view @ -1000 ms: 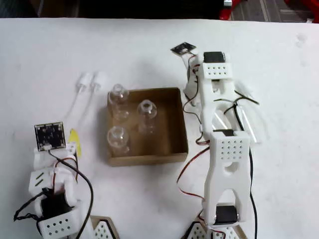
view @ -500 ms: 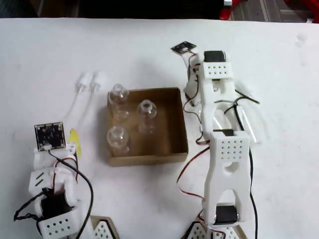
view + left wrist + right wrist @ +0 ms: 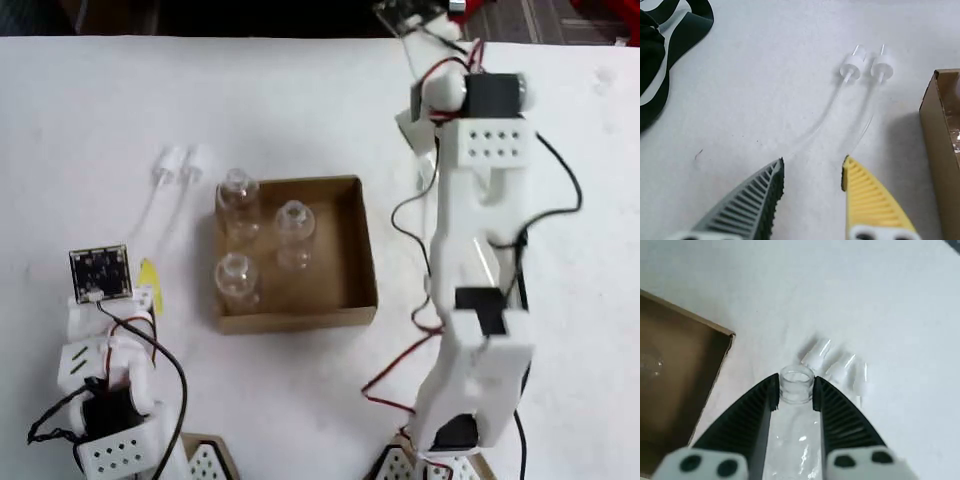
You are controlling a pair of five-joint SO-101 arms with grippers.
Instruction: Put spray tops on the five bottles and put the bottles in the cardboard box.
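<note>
Clamping uncapped bottle (image 3: 793,440) at its neck, right gripper (image 3: 795,390), beside cardboard box (image 3: 710,375)

Three bottles (image 3: 238,272) in box (image 3: 366,240), toward left. Two spray tops (image 3: 199,160) left of box, far end. Another bottle (image 3: 796,384) right of box.

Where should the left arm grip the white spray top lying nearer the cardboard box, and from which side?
Probably the round white cap of the white plastic spray top, from above, straddling it. It lies flat on the white table, and its thin clear tube trailing toward the open left gripper looks too slim to pinch.
</note>
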